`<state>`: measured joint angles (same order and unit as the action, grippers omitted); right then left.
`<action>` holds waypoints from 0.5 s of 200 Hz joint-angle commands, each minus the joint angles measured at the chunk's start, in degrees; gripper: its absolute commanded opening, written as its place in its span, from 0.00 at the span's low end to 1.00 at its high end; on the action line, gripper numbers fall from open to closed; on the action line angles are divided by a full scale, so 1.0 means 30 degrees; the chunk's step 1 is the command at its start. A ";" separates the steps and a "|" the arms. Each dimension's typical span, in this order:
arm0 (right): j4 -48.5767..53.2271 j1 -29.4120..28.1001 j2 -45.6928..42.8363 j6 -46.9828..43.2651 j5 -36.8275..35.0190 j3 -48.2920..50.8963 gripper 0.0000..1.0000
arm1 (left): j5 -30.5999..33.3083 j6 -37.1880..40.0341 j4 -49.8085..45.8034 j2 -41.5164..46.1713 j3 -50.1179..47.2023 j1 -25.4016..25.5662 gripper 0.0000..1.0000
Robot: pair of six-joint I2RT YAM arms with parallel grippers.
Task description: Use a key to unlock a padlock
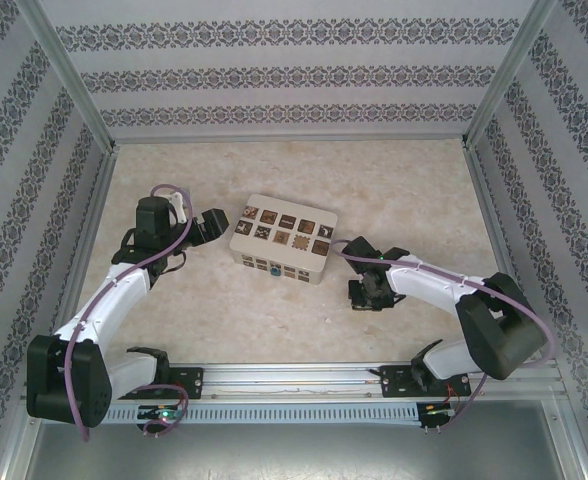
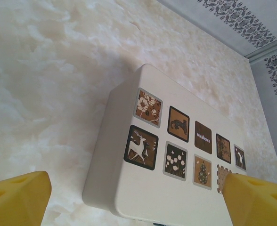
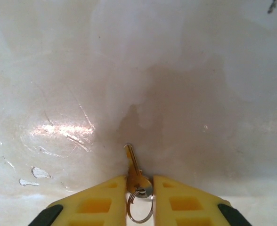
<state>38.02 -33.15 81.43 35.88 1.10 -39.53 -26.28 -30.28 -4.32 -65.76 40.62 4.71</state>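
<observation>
Looking down from the top view, I saw my left pincer (image 1: 214, 225) at nine o'clock of the white box (image 1: 284, 232) and my right pincer (image 1: 366, 292) at four o'clock. The padlock (image 1: 275, 268) showed as a blue speck on the box's near face, at six o'clock. In my left wrist view that pincer stood wide open, holding nothing. In my right wrist view the fingers (image 3: 105, 197) pinched the key (image 3: 131, 162) by its head, blade toward eleven o'clock, ring (image 3: 139, 209) at six. The pinch looked shallow; I judged the key could twist or slip when lifted.
</observation>
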 commanded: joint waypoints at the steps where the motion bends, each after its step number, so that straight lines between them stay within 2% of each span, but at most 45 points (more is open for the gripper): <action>1: 0.0455 -0.0053 0.0461 0.0170 0.0072 0.0227 0.13 | -0.0011 0.0038 -0.0207 0.0413 -0.0065 -0.0395 0.94; 57: 0.0512 -0.0047 -0.0561 0.0228 -0.0106 0.0285 0.00 | -0.0140 0.0045 -0.0362 0.0692 0.0082 -0.0541 0.95; 100: -0.0662 0.0007 -0.2104 0.0345 0.0180 0.0678 0.00 | -0.0813 -0.0564 -0.0407 0.0995 0.0343 -0.0603 0.95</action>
<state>37.91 -33.15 78.41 36.10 0.93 -38.94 -26.76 -30.48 -4.34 -64.51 40.62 3.92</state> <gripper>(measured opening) 0.048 0.944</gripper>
